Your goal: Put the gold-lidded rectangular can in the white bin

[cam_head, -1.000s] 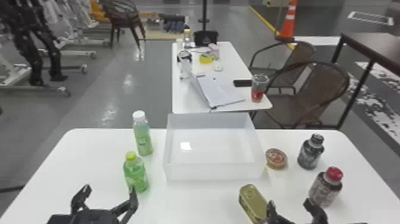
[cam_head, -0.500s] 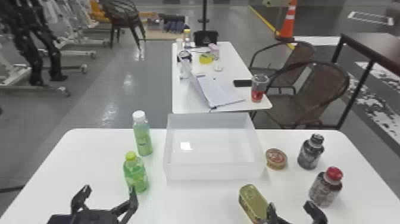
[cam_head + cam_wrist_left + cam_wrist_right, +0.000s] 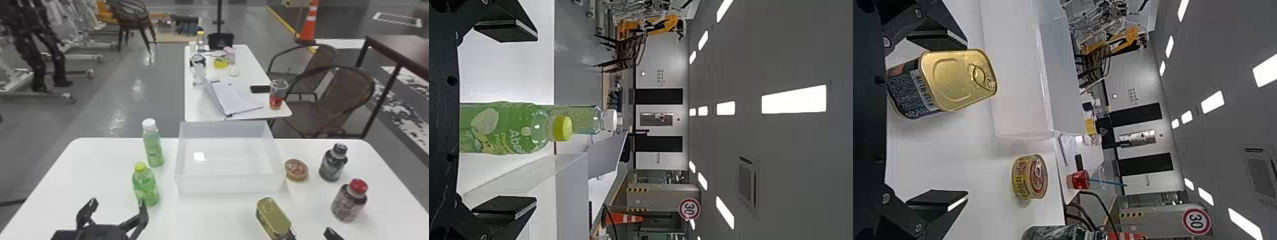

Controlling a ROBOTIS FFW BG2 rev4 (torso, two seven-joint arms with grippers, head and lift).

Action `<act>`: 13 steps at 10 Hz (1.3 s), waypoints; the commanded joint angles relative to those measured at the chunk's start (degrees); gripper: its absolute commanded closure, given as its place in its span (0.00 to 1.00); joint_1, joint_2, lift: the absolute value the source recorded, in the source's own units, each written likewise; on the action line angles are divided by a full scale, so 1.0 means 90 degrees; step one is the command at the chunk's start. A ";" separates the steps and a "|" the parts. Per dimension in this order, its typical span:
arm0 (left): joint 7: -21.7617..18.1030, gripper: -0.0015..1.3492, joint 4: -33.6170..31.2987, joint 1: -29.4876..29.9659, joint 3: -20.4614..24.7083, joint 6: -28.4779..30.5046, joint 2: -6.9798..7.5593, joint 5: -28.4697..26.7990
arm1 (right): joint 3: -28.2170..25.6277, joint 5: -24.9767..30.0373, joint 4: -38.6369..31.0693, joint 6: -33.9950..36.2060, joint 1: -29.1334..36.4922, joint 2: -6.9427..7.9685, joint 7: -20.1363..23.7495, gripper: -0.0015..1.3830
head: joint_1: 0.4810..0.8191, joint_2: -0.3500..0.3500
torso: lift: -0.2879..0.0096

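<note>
White tabletop (image 3: 79,172), rounded far corners, on a shiny grey floor (image 3: 105,102). White bin (image 3: 229,185) mid-table. Beyond: a second white table (image 3: 199,108), wicker chairs to far right, orange cone (image 3: 309,25) farther off. Gold-lidded can (image 3: 273,215) stands lid up on the tabletop, outside the bin, near its right near corner. Round tin (image 3: 296,170) just right of the bin; two dark bottles farther right, two green ones left. From the left wrist, the yellow-capped bottle (image 3: 504,127) partly covers the white-capped one (image 3: 584,120). Right hand (image 3: 311,233) mostly cut off at the near edge; fingers wide apart, can ahead of them, closer to the left finger; contact unclear. Left hand (image 3: 118,204): fingers apart, holding nothing, near the yellow-capped bottle.
</note>
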 commanded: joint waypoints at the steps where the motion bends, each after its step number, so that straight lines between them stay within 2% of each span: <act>1: 0.0000 0.11 0.0004 -0.0002 0.0000 -0.0004 -0.0003 -0.0001 | 0.0000 -0.0004 0.0171 0.0069 -0.0143 -0.0112 0.0131 0.17 | 0.20 0.50 | 0.63; 4: -0.0010 0.11 0.0043 -0.0032 -0.0010 -0.0043 -0.0003 0.0009 | -0.0079 0.0172 0.0610 0.0527 -0.0855 -0.0307 0.1088 0.17 | 0.20 0.50 | 0.63; 8: -0.0098 0.11 0.0111 -0.0110 0.0000 -0.0092 -0.0033 -0.0011 | -0.0342 0.0709 0.1098 0.1270 -0.1373 -0.0317 0.2338 0.17 | 0.20 0.50 | 0.63; 12: -0.0166 0.11 0.0170 -0.0158 -0.0010 -0.0121 -0.0052 -0.0011 | -0.0342 0.1002 0.1567 0.1611 -0.1842 -0.0317 0.3090 0.18 | 0.20 0.50 | 0.63; 13: -0.0195 0.11 0.0180 -0.0178 0.0000 -0.0121 -0.0052 -0.0001 | -0.0303 0.1041 0.1655 0.1621 -0.1910 -0.0336 0.3129 0.34 | 0.20 0.50 | 0.63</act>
